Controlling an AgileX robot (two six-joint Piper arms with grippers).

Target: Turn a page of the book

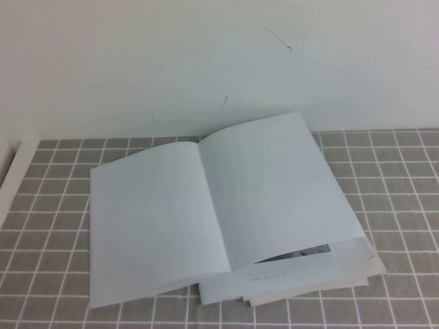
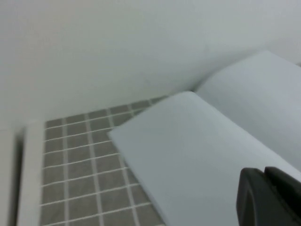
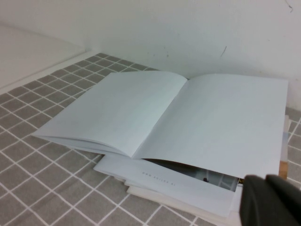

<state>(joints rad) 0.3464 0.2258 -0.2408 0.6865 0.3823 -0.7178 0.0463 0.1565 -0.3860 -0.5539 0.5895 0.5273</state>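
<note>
The book lies open on the tiled mat, both facing pages blank white. Its right sheet bows up at the near edge, and a strip of a printed page shows beneath it. I cannot tell which blank sheet is the page with the robot pictures. Neither gripper shows in the high view. My left gripper is shut and empty in front of the book. My right gripper is shut and empty raised well in front of the book.
Lower white sheets stick out from under the book at its near edge. The grey tiled mat runs around the book. A white wall stands close behind it. A white ledge borders the mat on the left.
</note>
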